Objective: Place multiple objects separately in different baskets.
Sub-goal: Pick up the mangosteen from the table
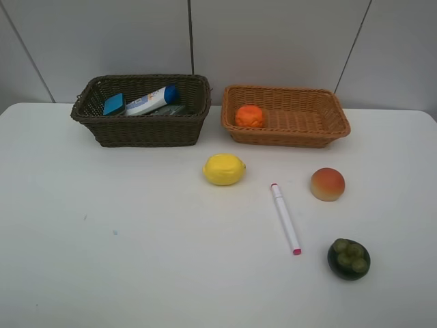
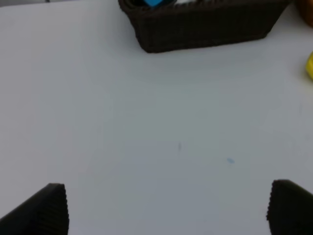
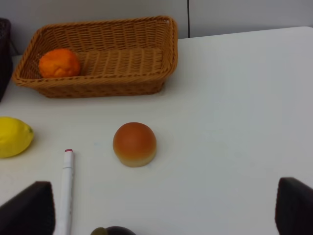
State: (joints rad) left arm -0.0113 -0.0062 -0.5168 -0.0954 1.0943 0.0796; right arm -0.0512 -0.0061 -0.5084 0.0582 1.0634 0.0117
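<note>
So, from above, the dark basket (image 1: 140,131) holds the tube (image 1: 151,101), eraser (image 1: 114,104) and bottle (image 1: 171,109), and the tan basket (image 1: 300,134) holds the orange (image 1: 249,116); lemon (image 1: 224,169), marker (image 1: 285,219), peach (image 1: 328,184) and mangosteen (image 1: 349,259) lie on the table (image 1: 102,239), waiting. From my left wrist, my left claw (image 2: 168,196) gapes wide, holding nothing. From my right wrist, my right claw (image 3: 165,193) spreads wide near the peach.

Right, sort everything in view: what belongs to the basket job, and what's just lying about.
Job: brown basket, tan basket, tube, eraser, bottle, orange, lemon, marker, peach, dark green fruit.
Just there: table, wall panels.
</note>
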